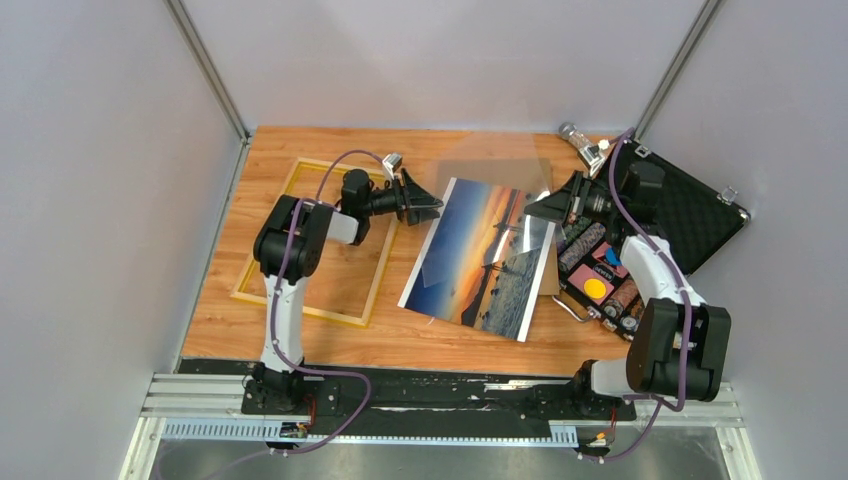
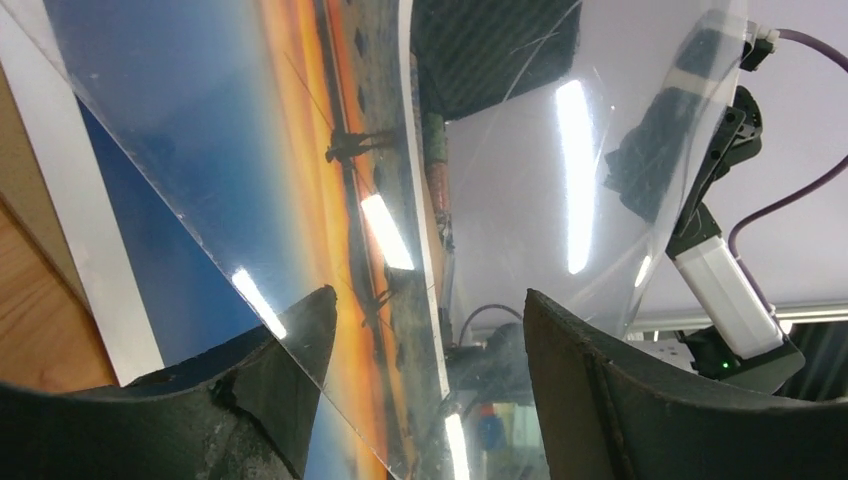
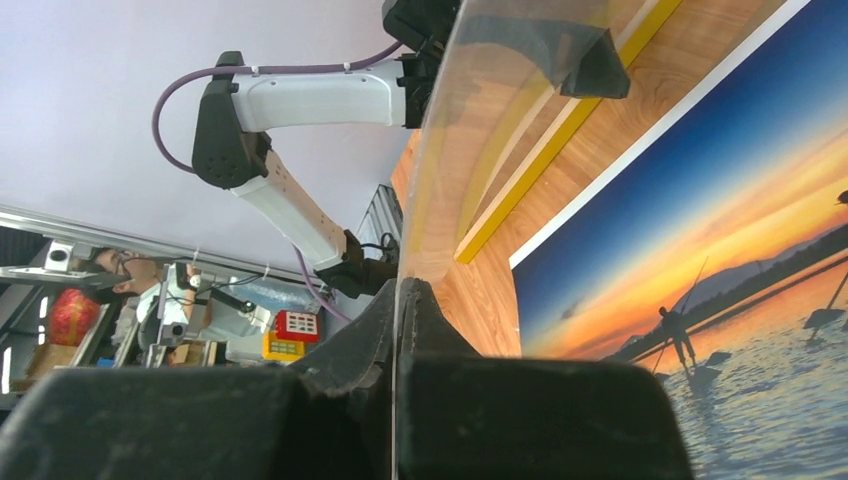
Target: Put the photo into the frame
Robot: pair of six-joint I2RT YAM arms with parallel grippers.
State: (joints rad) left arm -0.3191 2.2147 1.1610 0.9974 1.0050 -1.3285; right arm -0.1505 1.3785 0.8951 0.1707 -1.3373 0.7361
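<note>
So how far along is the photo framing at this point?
Early. Nothing is mounted: the frame lies empty, bare wood showing through it. In hand: the right tool is shut on a clear sheet tilted over the photo, with the left tool open around its opposite edge. Left: the photo lies flat beside the frame, not yet inside it.

Your left gripper [image 2: 428,310] shows its two dark fingers [image 2: 250,400] standing apart at the bottom of the view. A clear sheet [image 2: 520,200] slants through the gap between them and catches streaks of light. You cannot tell whether either finger touches it. Beneath it lies the photo [image 2: 170,290], blue and orange with a small dark figure, its white edge on the wooden table [image 2: 25,300]. The right arm [image 2: 725,285] stands at the right, partly seen through the sheet.
</note>
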